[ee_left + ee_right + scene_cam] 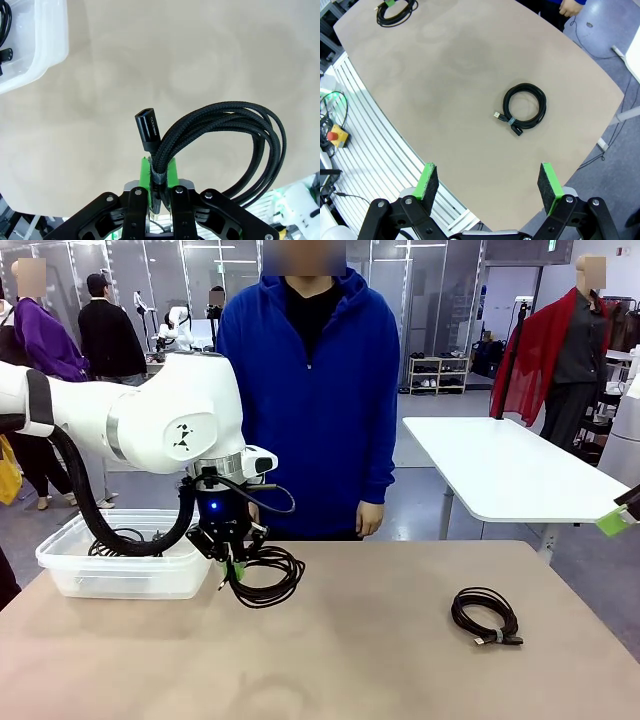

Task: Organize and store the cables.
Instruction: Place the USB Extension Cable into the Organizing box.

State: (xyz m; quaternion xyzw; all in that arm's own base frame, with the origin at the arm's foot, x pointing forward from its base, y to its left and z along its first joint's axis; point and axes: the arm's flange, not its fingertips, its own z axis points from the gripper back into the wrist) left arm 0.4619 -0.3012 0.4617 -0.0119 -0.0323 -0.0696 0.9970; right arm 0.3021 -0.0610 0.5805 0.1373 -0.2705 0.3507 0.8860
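At the table's left end stands a clear plastic bin (120, 578). Inside it lies a stored cable (100, 546), thin black loops seen through the bin's walls. The left wrist view catches a corner of the bin with a bit of black cord in it.

Just right of the bin, the left tool (236, 562) is clamped tight on a held cable (268, 582), a coil of braided black cord hanging below it over the table (350, 660). Whether the coil touches the surface I cannot tell. In the left wrist view the green pads (144, 172) pinch the bundle at its tie, and a slim black connector (147, 129) sticks out beside the loops.

Behind, at the far side, a person in a blue hoodie (310, 390) stands with arms down.

Farther right, a loose cable (487, 615) lies flat on the table, a tied coil well apart from the bin. The right tool (490, 182) hangs high above it, jaws spread wide, holding nothing.
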